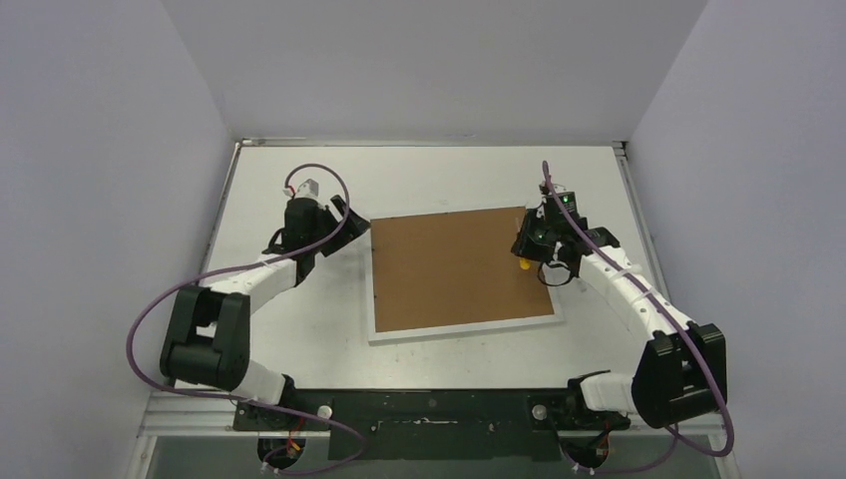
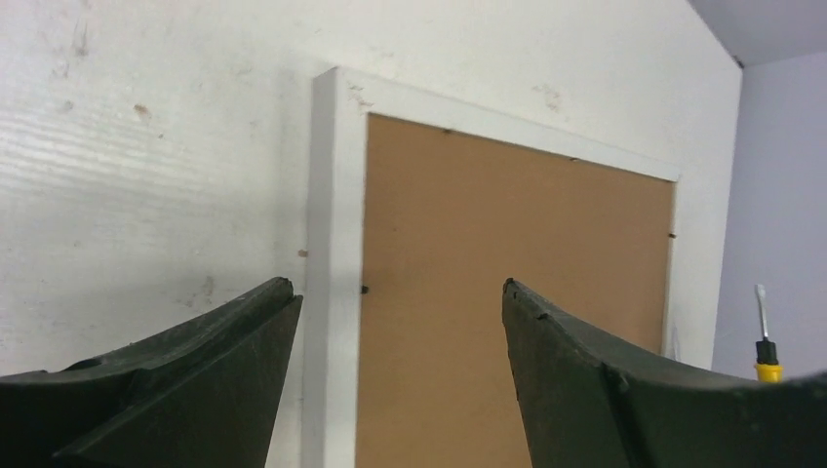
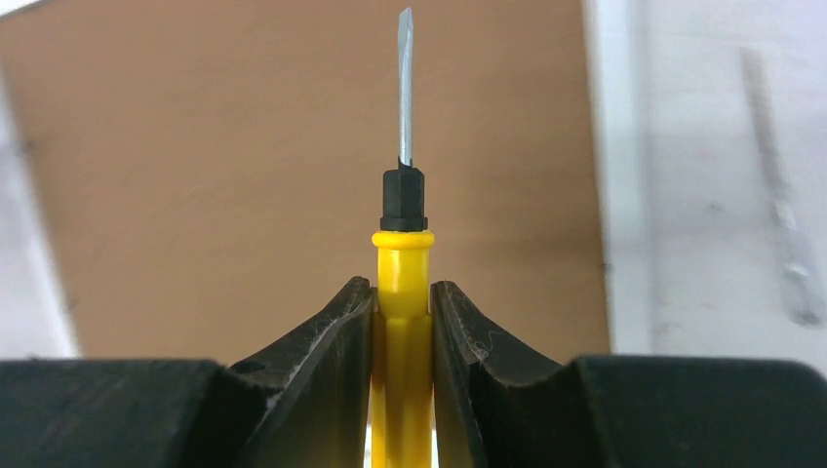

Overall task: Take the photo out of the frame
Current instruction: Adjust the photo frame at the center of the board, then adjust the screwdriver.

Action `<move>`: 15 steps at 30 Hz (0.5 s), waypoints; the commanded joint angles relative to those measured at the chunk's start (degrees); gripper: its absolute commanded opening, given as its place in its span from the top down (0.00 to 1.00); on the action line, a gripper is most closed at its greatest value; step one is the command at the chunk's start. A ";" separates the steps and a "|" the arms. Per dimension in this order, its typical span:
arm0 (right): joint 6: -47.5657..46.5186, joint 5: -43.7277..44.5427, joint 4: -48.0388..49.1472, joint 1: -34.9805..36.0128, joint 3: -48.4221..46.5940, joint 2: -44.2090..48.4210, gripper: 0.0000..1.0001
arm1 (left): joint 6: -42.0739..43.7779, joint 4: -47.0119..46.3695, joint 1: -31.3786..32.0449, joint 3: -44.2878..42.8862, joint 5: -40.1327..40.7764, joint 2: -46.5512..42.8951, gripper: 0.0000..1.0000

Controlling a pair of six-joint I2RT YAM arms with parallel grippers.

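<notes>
The white table [image 1: 299,329] carries the frame [image 1: 461,271], which lies flat with its brown back panel up and its white border showing all round. The frame sits between the two hands, so that each reaches it from its own side.

The left arm [image 1: 249,284] stretches forward and bends inward toward the frame's far left corner. The left gripper [image 2: 400,285] is spread wide and holds nothing. In its wrist view the frame's left border runs away between the two fingers, closer to the left finger, and the brown panel fills the space ahead of the right one. The fingers do not touch the frame.

The right arm [image 1: 629,289] reaches forward and inward to the frame's right edge. The right gripper [image 3: 402,288] is clamped on the yellow handle of a screwdriver [image 3: 402,255]. Its flat blade points straight out ahead of the fingers over the brown panel, with the frame's right border just to the blade's right.
</notes>
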State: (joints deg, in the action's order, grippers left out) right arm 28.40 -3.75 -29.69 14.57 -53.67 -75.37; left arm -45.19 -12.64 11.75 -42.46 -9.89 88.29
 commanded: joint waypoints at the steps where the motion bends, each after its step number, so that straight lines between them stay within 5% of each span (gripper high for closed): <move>1: -6.93 -21.82 3.35 2.22 -2.58 3.55 0.94 | 5.83 7.39 3.11 -3.42 3.34 -8.73 0.25; 4: -6.78 -32.27 7.80 5.18 -2.04 3.11 0.94 | 3.91 7.20 6.05 -3.21 -4.55 -10.97 0.25; 7: -6.65 -33.44 9.26 10.08 -2.71 0.73 0.93 | 1.25 4.58 10.75 -2.64 -10.19 -11.74 0.26; 15: -4.79 -31.15 15.31 21.15 -2.68 -3.44 0.93 | -6.64 3.69 17.69 -1.39 -8.86 -14.54 0.25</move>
State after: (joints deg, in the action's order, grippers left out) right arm 23.07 -33.61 -21.50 32.49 -54.87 -78.30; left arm -46.61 -7.79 29.02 -44.07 -18.09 76.99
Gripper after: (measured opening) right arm 0.249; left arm 0.750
